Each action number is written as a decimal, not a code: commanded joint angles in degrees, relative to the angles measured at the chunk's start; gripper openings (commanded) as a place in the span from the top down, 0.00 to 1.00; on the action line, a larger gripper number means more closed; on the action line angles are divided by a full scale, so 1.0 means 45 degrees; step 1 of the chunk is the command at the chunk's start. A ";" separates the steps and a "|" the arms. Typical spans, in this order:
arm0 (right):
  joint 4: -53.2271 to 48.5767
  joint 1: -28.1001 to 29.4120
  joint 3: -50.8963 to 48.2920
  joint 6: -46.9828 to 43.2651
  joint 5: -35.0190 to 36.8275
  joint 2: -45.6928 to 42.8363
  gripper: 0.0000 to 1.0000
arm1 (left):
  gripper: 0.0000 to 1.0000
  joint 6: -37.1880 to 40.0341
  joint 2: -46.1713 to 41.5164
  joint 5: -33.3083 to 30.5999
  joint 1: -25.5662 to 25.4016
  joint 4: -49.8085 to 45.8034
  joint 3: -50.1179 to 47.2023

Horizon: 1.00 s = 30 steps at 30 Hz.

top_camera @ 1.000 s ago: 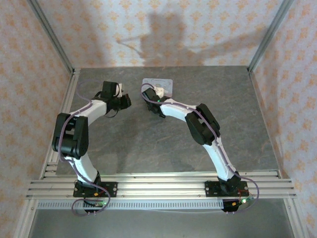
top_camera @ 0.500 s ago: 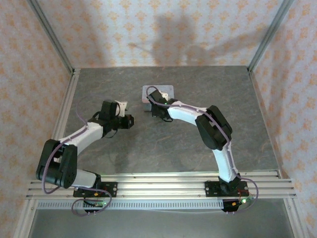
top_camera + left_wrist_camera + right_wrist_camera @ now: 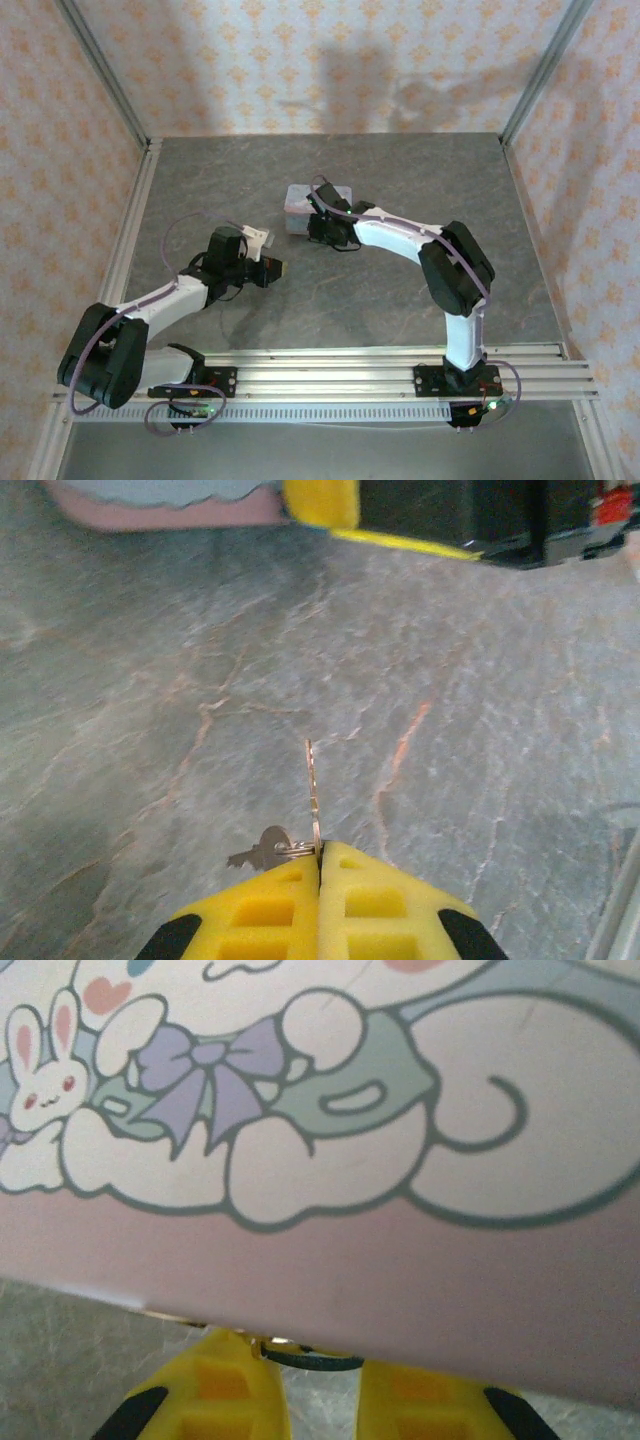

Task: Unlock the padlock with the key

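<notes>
My left gripper [image 3: 320,848] is shut on the key [image 3: 313,785], whose thin pale blade sticks straight out past the yellow fingertips. A second small key on a ring [image 3: 262,848] hangs to its left. In the top view the left gripper [image 3: 272,268] is low over the table, pointing right, past the tin's near side. My right gripper [image 3: 320,1372] is at the tin's near edge. The padlock [image 3: 311,1361] shows as a dark teal arc spanning the gap between both yellow pads. Most of the lock is hidden under the tin [image 3: 330,1110].
The pastel tin's pink side [image 3: 150,505] and the right gripper's yellow fingertip [image 3: 320,500] lie just beyond the key in the left wrist view. Grey stone tabletop [image 3: 400,290] lies around both arms. Patterned walls and metal posts [image 3: 100,70] close in the table.
The left arm has swung toward the near side, bringing the key with it. The right gripper and tin shifted slightly nearer, and its jaws narrowed.
</notes>
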 commanded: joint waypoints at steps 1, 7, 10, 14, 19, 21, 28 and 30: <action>-0.0634 0.0076 0.0154 0.0179 -0.0726 -0.0841 0.89 | 1.00 -0.0033 0.0075 0.1153 -0.0077 0.2338 -0.0376; -0.1435 0.0057 0.0829 -0.0072 -0.1582 -0.0863 0.90 | 1.00 0.0407 0.1358 0.2148 -0.0118 0.2955 0.0025; -0.1771 0.0001 0.1153 -0.0149 -0.2000 -0.0850 0.90 | 1.00 0.0656 0.1450 0.2091 -0.0119 0.3907 -0.0158; -0.2048 -0.0172 0.1425 -0.0068 -0.2642 -0.0815 0.91 | 1.00 0.1245 0.1506 0.1895 -0.0101 0.4179 -0.0010; -0.2176 -0.0411 0.1620 -0.0013 -0.3200 -0.0757 0.92 | 1.00 0.1293 0.2392 0.2815 0.0343 0.4878 0.0402; -0.2157 -0.0489 0.1601 0.0046 -0.3376 -0.0761 0.92 | 1.00 0.1074 0.2947 0.3308 0.0606 0.5423 0.0505; -0.2101 -0.0783 0.1542 0.0202 -0.3822 -0.0809 0.93 | 1.00 0.0596 0.4044 0.4090 0.1224 0.7418 0.0367; -0.2098 -0.0859 0.1542 0.0224 -0.3968 -0.0815 0.93 | 1.00 0.0541 0.4247 0.4171 0.1304 0.7625 0.0445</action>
